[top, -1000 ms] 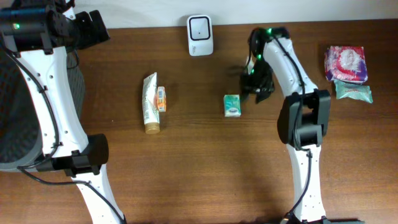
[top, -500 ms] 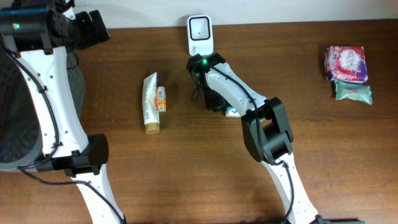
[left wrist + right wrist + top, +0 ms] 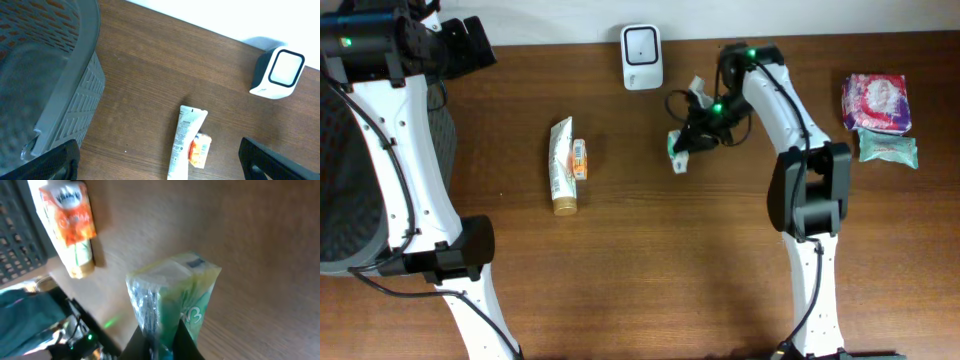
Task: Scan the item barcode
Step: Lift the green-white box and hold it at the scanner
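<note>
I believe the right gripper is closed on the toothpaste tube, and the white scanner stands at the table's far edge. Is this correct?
Not quite. The right gripper is closed on the green packet, not the toothpaste tube; the right wrist view shows it. The white scanner does stand at the far edge.

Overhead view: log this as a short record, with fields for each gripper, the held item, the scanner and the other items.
Right gripper: jaws shut on green pack
Left gripper: jaws open, empty, beside the basket
Scanner: at the far edge, apart from the pack
Other items: toothpaste tube, orange box, pink pack, teal pack
</note>
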Controlling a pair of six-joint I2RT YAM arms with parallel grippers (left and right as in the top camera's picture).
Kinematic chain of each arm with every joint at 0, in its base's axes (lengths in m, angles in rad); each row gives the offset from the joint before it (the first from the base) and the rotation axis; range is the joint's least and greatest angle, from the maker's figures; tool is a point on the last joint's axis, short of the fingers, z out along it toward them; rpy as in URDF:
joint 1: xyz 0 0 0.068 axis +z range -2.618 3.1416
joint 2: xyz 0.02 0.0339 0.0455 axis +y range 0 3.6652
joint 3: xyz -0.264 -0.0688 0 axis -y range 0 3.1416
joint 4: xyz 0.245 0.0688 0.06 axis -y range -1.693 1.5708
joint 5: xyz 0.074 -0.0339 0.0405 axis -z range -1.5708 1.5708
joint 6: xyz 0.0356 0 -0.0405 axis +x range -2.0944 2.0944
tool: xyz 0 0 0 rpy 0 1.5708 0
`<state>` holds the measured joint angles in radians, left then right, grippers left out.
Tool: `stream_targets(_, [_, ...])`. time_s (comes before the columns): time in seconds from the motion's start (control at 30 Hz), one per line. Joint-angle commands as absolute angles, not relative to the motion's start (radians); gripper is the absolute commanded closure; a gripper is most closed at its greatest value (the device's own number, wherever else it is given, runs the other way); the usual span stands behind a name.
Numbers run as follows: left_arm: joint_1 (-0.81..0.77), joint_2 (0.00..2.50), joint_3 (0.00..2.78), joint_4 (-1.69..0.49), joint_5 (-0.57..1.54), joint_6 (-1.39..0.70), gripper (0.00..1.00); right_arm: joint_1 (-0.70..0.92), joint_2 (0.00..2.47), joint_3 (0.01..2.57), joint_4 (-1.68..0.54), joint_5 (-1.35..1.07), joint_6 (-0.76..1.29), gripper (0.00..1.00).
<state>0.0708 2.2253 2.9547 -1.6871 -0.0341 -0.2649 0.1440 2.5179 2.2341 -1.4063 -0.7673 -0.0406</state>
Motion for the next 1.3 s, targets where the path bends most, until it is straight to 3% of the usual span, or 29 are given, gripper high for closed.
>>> stream_targets(0.0, [0.073,2.206,2.964,-1.688,-0.042,-0.253,0.01,0.077,2.514,2.115,-1.376,-0.740,-0.073,0.80])
stream_targets(0.07, [0.073,2.206,2.964,-1.688,-0.042,-0.253,0.01,0.007,2.514,2.133,-1.414,-0.569,-0.018,0.72])
stream_targets(0.2, [0.073,2.206,2.964,-1.688,-0.042,-0.253,0.01,-0.026,2.514,2.226,-1.520,-0.567,-0.050,0.49])
stream_targets(0.3, [0.073,2.206,2.964,-1.688,-0.042,-0.253,0.01,-0.006,2.514,2.225,-1.503,-0.567,-0.128,0.40])
stream_targets(0.4, [0.073,2.206,2.964,-1.688,-0.042,-0.253,0.01,0.013,2.514,2.217,-1.473,-0.637,-0.135,0.46])
stream_targets(0.53, [0.073,2.206,2.964,-1.688,-0.042,-0.253,0.01,0.053,2.514,2.138,-1.410,-0.644,-0.134,0.46])
stream_targets(0.67, [0.073,2.206,2.964,-1.688,-0.042,-0.253,0.01,0.094,2.514,2.059,-1.341,-0.645,-0.088,0.74])
stream_targets(0.73, [0.073,2.206,2.964,-1.688,-0.042,-0.253,0.01,0.107,2.514,2.059,-1.341,-0.720,-0.089,0.96])
stream_targets(0.93, [0.073,2.206,2.964,-1.688,-0.042,-0.253,0.01,0.058,2.514,2.246,-1.456,-1.241,-0.286,0.96])
stream_targets(1.07, [0.073,2.206,2.964,-1.688,-0.042,-0.253,0.01,0.058,2.514,2.415,-1.466,-1.277,-0.367,0.96])
stream_targets(1.27, [0.073,2.206,2.964,-1.688,-0.042,-0.253,0.01,0.060,2.514,2.439,-1.449,-1.455,-0.520,0.96])
